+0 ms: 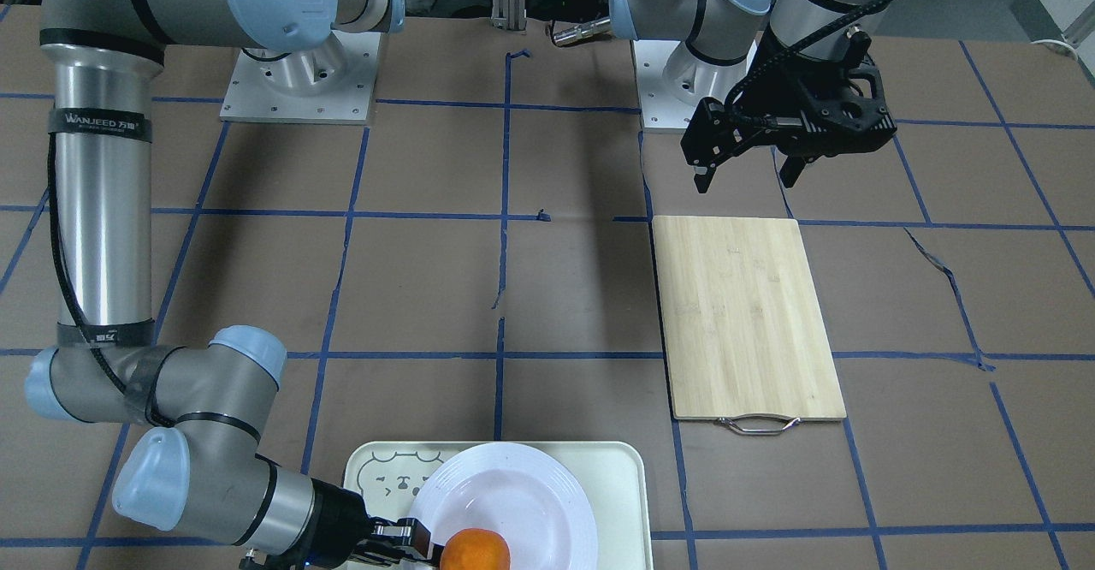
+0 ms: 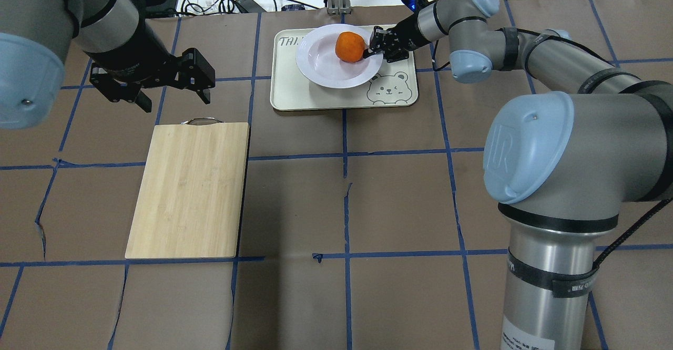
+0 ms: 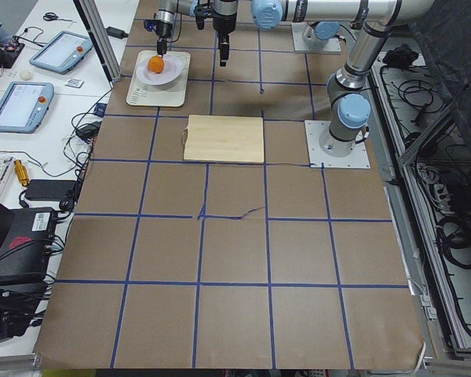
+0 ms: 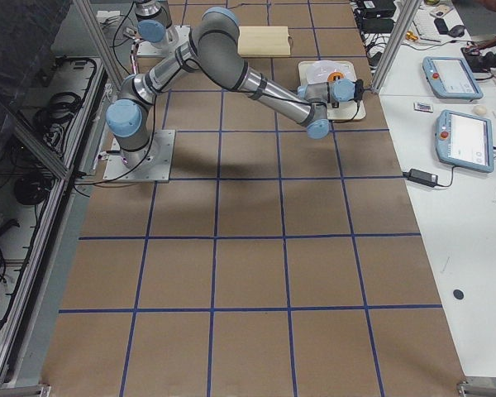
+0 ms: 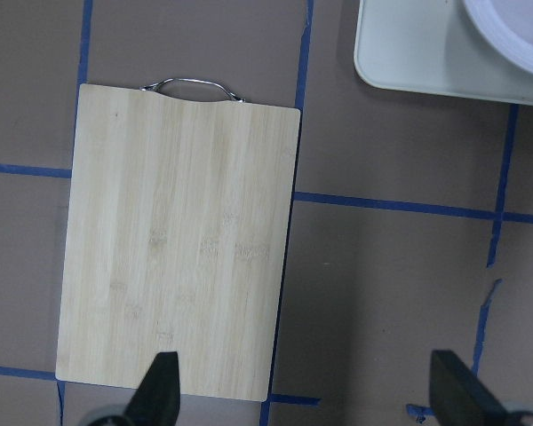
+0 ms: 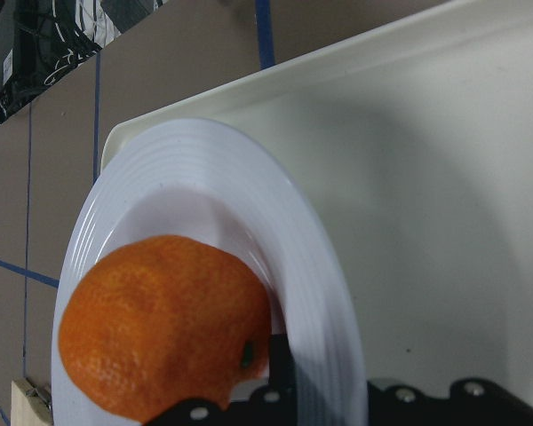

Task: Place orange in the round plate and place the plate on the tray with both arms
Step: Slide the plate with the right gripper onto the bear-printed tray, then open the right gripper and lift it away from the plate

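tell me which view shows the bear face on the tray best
Overhead exterior: the bear face sits upright and nearly whole on the tray, just below the round plate. The front-facing view shows it upside down and partly cut by the plate. Both side views make it too small; neither wrist view shows it.

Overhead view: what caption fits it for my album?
Bumpy orange fruit in glossy white round plate on cream rectangular tray, right gripper at plate's rim; left gripper open near bamboo cutting board.
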Robot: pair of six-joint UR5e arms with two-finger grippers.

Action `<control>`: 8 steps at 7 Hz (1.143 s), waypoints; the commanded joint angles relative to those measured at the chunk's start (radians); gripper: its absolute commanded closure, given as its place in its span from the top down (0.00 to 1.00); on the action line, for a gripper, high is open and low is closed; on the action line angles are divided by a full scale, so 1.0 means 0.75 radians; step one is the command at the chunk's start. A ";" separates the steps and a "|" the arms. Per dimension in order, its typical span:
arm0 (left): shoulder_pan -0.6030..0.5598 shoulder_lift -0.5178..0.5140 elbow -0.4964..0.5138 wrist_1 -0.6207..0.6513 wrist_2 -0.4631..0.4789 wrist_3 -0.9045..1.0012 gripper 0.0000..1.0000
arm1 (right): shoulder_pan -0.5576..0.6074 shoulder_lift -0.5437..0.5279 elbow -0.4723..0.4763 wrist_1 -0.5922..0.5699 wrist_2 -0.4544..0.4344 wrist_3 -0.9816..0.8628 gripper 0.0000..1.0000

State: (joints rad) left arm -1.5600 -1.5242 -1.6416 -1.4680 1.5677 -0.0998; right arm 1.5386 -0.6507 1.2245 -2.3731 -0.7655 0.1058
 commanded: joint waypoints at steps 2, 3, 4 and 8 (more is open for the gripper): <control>0.002 -0.001 -0.004 0.000 0.000 0.000 1.00 | 0.000 -0.002 0.008 0.000 -0.051 0.002 0.67; 0.000 0.001 -0.002 0.000 0.000 0.000 1.00 | 0.000 -0.020 0.004 0.000 -0.081 0.004 0.89; 0.000 0.001 -0.004 0.000 0.000 0.002 1.00 | -0.004 -0.042 0.008 0.000 -0.090 0.002 1.00; 0.002 -0.003 0.000 -0.002 -0.004 0.000 1.00 | -0.012 -0.410 0.034 0.438 -0.568 -0.016 1.00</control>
State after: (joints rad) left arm -1.5587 -1.5256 -1.6411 -1.4683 1.5659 -0.0996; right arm 1.5301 -0.8551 1.2460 -2.2042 -1.0965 0.0977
